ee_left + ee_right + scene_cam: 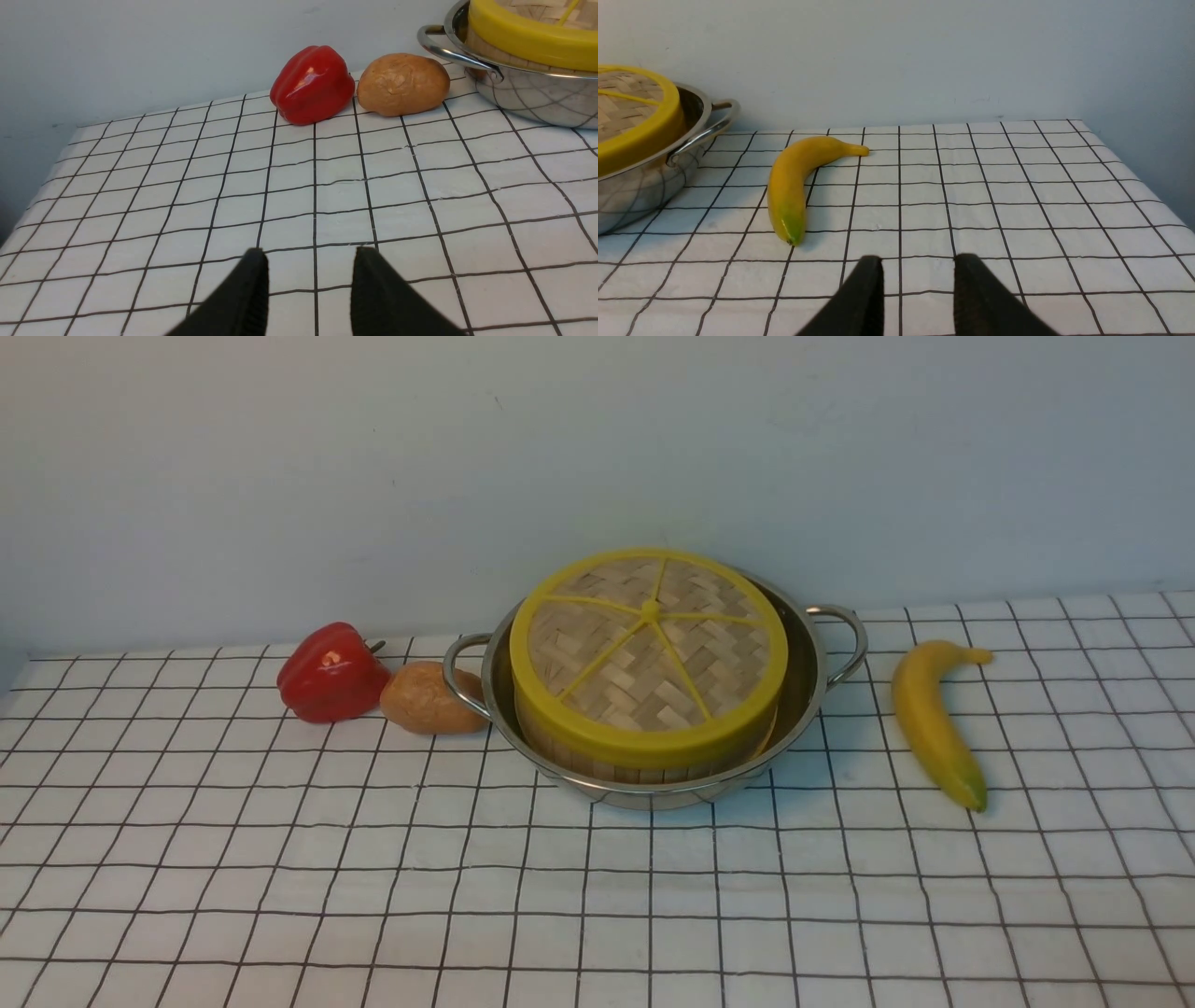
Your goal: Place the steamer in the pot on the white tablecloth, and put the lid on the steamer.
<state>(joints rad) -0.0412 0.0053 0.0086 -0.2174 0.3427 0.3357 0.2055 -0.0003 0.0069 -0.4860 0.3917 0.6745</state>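
Neither arm appears in the front view; each shows only in its own wrist camera. The left gripper [310, 280] hangs low over the white tablecloth [597, 896], its two black fingers parted with bare cloth between them, holding nothing. The right gripper [917, 284] is posed the same way, fingers apart and empty, well short of the pot [803, 709].

The cloth, crossed by a thin black grid, covers the table up to a plain pale wall. The pot stands on it toward the wall. Inside the pot sits the steamer [644, 761], and the lid [649, 653] rests on the steamer, slightly tilted toward the camera. A brown potato [428, 699] lies just beside the pot's left handle, with a red bell pepper [330, 673] touching the potato's far side. A banana [934, 721] lies near the pot's right handle, apart from it.

The lid hides the steamer's contents, and only a strip of its slatted wall shows above the pot's rim. Both wrist views cut the pot off at the frame edge.
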